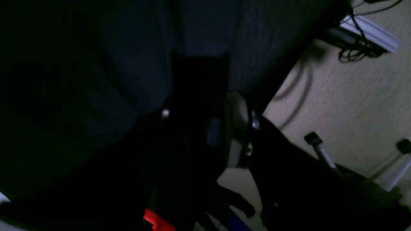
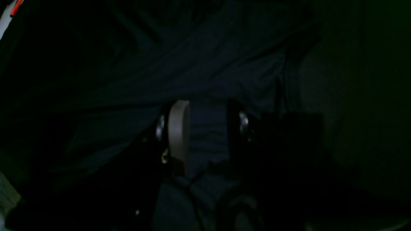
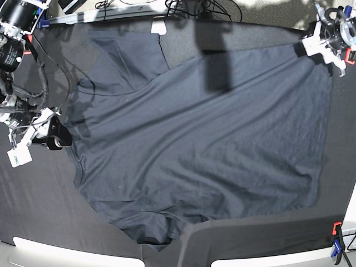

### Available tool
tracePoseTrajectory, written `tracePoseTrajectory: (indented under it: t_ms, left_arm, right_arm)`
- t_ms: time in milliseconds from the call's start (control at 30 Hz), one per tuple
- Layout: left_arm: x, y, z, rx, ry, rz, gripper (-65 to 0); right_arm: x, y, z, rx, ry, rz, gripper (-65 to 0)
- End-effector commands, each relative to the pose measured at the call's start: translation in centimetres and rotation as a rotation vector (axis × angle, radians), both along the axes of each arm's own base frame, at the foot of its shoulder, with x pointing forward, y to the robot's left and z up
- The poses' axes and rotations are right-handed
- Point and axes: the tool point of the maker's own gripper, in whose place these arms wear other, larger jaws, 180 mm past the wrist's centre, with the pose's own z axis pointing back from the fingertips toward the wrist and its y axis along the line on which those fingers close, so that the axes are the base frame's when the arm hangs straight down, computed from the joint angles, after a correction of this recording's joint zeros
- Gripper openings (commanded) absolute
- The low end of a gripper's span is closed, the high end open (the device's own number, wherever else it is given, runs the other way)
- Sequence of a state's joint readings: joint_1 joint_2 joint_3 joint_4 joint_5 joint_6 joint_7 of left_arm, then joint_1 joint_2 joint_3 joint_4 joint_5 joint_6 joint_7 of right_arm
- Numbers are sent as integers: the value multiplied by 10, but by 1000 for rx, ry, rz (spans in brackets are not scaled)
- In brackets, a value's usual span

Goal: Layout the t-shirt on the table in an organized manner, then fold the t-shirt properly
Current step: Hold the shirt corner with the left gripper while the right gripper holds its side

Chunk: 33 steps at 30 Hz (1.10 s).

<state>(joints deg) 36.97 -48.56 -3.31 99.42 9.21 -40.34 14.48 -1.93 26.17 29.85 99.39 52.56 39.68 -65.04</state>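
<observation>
Slate-blue t-shirt (image 3: 211, 139) lies spread but creased on the surface (image 3: 33, 211), layout unfinished; right hand (image 3: 55, 135) hovers part open by its collar side, left hand (image 3: 311, 45) pinches its far hem corner; next, pull apart.

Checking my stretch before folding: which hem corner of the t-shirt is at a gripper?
The far hem corner, right at the left gripper. The near hem corner lies flat with no gripper by it.

Dark slate-blue t-shirt (image 3: 206, 144) spread mostly flat, lightly creased, across the black-clothed table (image 3: 33, 217), sleeve bunched near front edge
</observation>
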Motion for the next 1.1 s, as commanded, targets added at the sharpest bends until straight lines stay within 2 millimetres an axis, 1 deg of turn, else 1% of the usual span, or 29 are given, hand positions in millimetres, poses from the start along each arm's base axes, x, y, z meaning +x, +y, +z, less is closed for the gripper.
tracePoseTrajectory:
  t_ms: [0,100,167,300,500,633,800,833,867,967,1067]
  left_arm:
    - [3,11,1,37,-11,0,-465]
    - [9,30,-4,83,-54,71,-465]
    - [10,39,-7,106,-64,93,-465]
    - [19,55,-5,153,-126,158,-465]
    - [30,66,0,194,-189,208,-465]
    - [28,71,0,230,-185,198,-465]
    - [29,71,0,231,-186,196,-466]
    - [28,72,0,233,-184,194,-480]
    - [28,72,0,235,-184,192,-509]
    - [29,72,1,243,-191,177,-646]
    - [31,67,2,214,-205,167,-650]
  right_arm:
    - [6,-1,16,-1,-53,11,-460]
    - [6,-1,17,-1,-53,11,-460]
    - [6,-1,17,0,-54,11,-460]
    - [6,-1,17,-1,-53,11,-460]
    - [6,-1,17,-1,-53,11,-460]
    - [6,-1,17,0,-54,11,-460]
    - [6,-1,17,-1,-53,11,-460]
    - [6,-1,17,0,-54,11,-460]
    - [6,-1,17,0,-54,11,-460]
    - [6,-1,16,0,-53,11,-460]
    - [6,0,17,4,-55,12,-460]
